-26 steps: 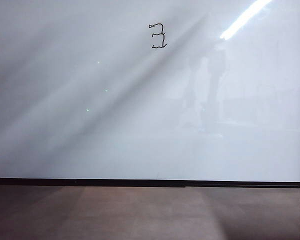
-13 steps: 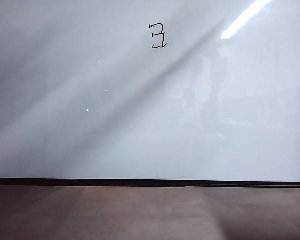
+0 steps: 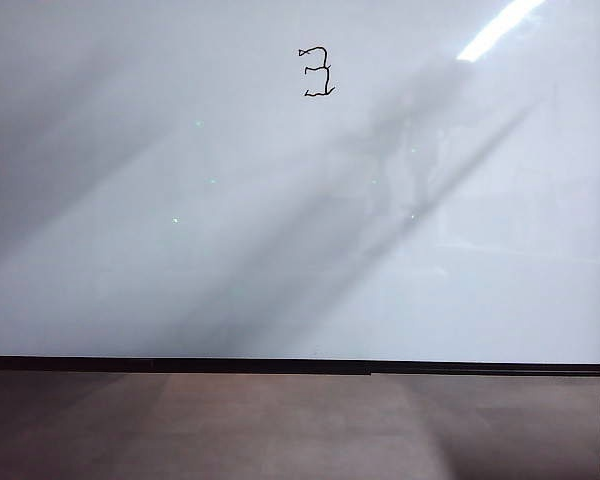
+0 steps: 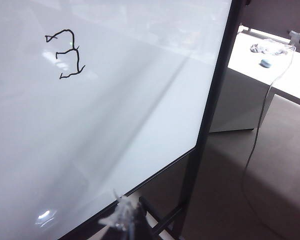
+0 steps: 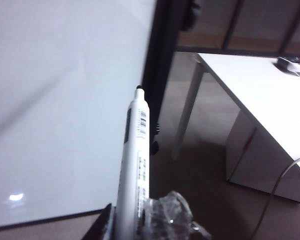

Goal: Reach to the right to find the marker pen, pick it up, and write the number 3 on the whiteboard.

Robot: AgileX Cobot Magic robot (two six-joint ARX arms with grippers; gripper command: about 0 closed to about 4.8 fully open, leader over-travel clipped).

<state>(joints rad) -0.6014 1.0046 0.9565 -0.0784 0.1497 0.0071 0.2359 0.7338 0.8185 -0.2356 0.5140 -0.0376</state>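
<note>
Right wrist view, nearest: the right gripper (image 5: 140, 222) holds the marker pen (image 5: 135, 160), its fingers (image 5: 172, 212) narrowed on the lower barrel; only their taped tips show at the frame edge. The pen stands out from the jaws with its dark tip (image 5: 139, 88) free, just off the whiteboard (image 5: 65, 100) near that board's black frame (image 5: 160, 60), not touching it. The pen looks light, stiff and smooth-walled, so it may slip or swivel under writing pressure; a hold on the labelled mid-barrel, square across it, seems the safest. Behind stands a white table (image 5: 250, 100).

Left wrist view: of the left gripper (image 4: 122, 220) only taped tips show at the frame edge; whether they are spread or closed cannot be told, and nothing is seen in them. Farther off, the number 3 (image 4: 66, 55) sits drawn on the board.

Exterior view, farthest: the digit (image 3: 317, 72) lies high on the board, near its middle; no arm shows. The writing appears complete.
</note>
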